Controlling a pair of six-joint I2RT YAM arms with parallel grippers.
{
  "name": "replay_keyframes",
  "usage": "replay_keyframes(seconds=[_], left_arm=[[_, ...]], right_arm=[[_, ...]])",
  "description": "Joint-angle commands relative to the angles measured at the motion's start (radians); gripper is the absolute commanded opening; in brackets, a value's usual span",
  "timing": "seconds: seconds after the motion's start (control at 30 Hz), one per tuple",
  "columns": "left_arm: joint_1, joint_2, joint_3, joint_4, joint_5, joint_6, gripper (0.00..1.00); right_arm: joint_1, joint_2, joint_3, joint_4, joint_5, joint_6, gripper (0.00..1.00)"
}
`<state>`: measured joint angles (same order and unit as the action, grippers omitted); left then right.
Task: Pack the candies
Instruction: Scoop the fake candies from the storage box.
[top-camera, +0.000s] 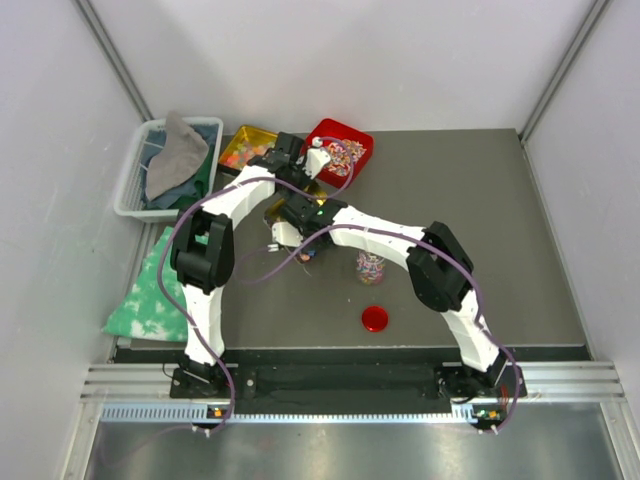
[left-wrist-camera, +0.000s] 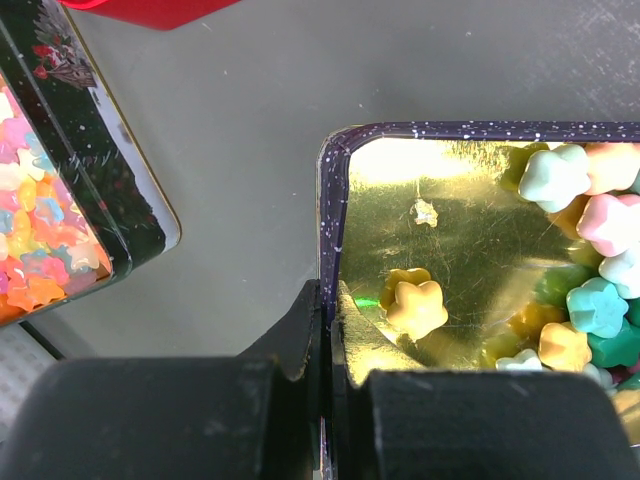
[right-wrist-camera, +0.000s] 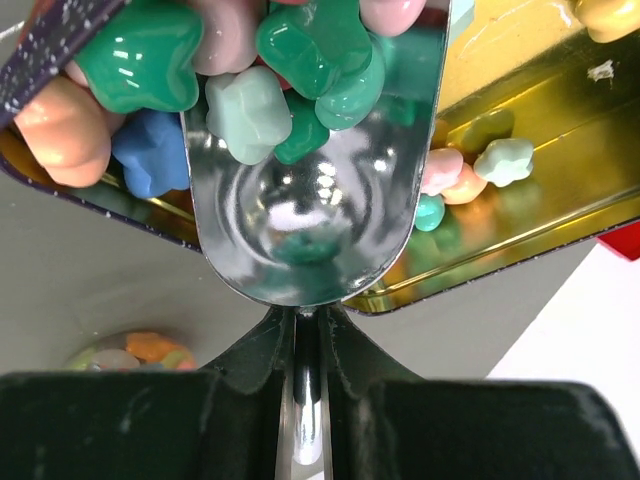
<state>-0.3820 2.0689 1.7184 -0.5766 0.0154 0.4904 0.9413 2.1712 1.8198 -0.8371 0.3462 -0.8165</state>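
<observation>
Where the left jaws pinch shut on the near wall of the tin (left-wrist-camera: 331, 260), the candies (left-wrist-camera: 598, 226) lie ahead and to their right. They are heaped on a gold, mirror-bright floor, and one yellow piece sits alone just in front of the jaws. The right jaws are clamped on the thin handle of a steel scoop (right-wrist-camera: 310, 235). Its polished bowl reaches straight ahead of them into what looks like the same tin, with green, mint and pink pieces crowding its far lip.

The sweets are small lobed flower shapes with a glossy, hard-looking shell. I'd judge them light and slick, apt to skate off that polished bowl if it tips. They also look too small and smooth to pinch one at a time, so they are better lifted by the level scoopful.

The tin looks like thin sheet metal, dark and speckled outside, with rounded corners. A partly filled jar (right-wrist-camera: 130, 352) stands on the grey counter (left-wrist-camera: 250, 120), below and left of the right jaws.
</observation>
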Motion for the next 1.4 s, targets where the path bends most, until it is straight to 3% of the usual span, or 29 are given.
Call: replay_keyframes(seconds=[0.0, 0.3, 1.37], left_arm=[[-0.014, -0.115, 0.024, 0.049, 0.055, -0.084, 0.0], [-0.012, -0.116, 0.004, 0.046, 0.054, -0.082, 0.0], [0.074, -0.007, 0.052, 0.063, 0.083, -0.196, 0.0]], right_arm=[[-0.001, 0.044, 0.058, 0.004, -0.026, 0.076, 0.0], [-0.016, 0.03, 0.13, -0.014, 0.004, 0.172, 0.0], [-0.095, -0.188, -0.08, 0.058, 0.046, 0.238, 0.0]])
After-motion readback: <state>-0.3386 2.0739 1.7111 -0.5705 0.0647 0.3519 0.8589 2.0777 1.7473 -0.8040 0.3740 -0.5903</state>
